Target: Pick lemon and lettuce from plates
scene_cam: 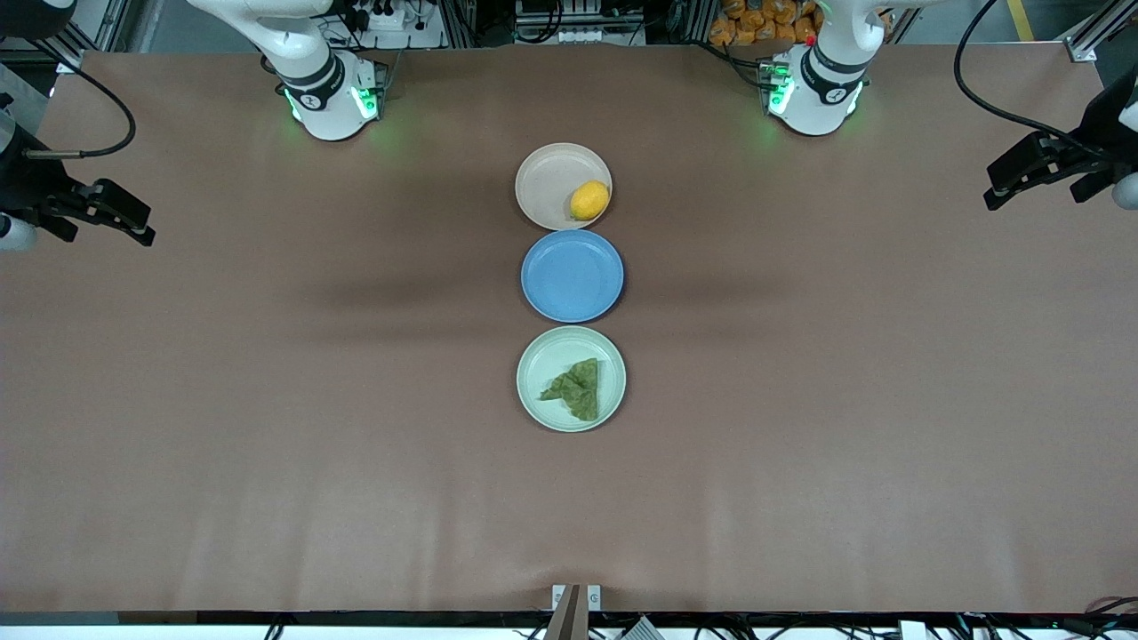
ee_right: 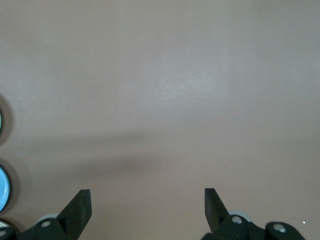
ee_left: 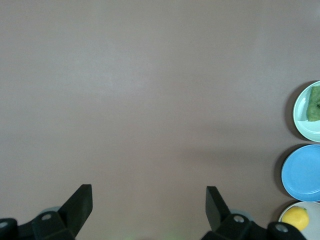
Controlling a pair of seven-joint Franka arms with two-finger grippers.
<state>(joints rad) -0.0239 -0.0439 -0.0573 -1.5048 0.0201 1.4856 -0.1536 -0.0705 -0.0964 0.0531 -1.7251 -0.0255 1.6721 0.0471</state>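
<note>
Untouched as yet: lemon [scene_cam: 589, 200] on beige plate [scene_cam: 547, 178] farther from camera than blue plate [scene_cam: 573, 276], lettuce [scene_cam: 576, 389] on mint plate [scene_cam: 536, 360] nearer than it, left gripper [ee_left: 148, 207] and right gripper [ee_right: 147, 209] spread wide, empty, waiting over bare table [scene_cam: 267, 400] ends.

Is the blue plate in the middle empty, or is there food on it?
Empty. The blue plate shows only bare blue. The lemon sits on the beige plate, and the lettuce on the mint plate.
</note>
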